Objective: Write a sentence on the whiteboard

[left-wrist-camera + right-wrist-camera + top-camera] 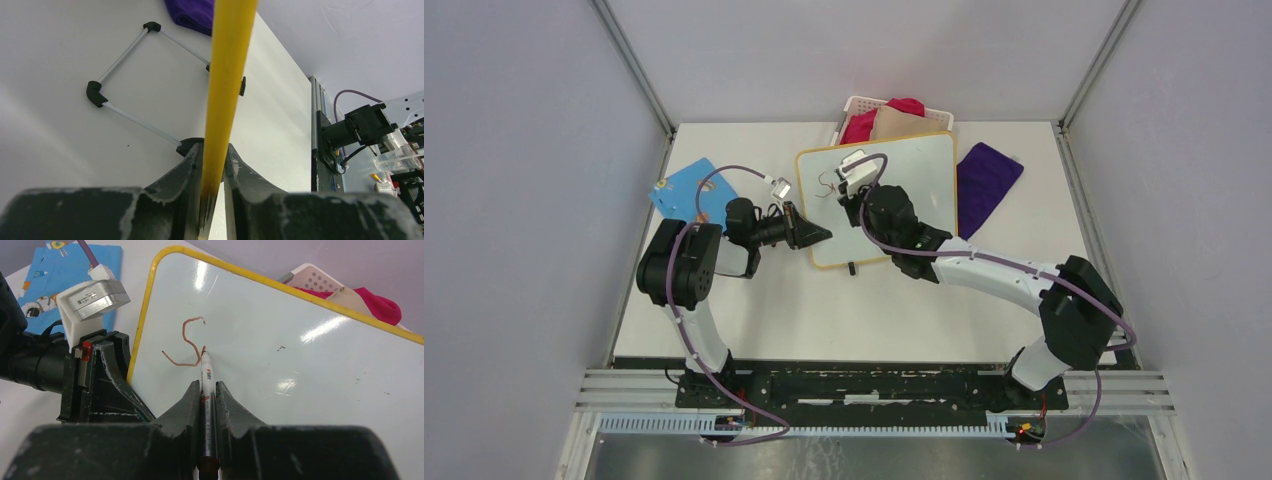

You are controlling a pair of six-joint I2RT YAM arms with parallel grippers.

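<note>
The whiteboard lies on the bench, its left rim pinched by the left claw. The right claw pinches a red marker, with the tip on the whiteboard's upper left beside the sentence, which is only an "S". Light pressure, small strokes and a firm left grip should serve best.

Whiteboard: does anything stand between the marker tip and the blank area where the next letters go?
Nothing visible does. The marker in the right gripper touches the whiteboard beside the red S; the surface beyond holds no object. The left gripper clamps the rim.
</note>
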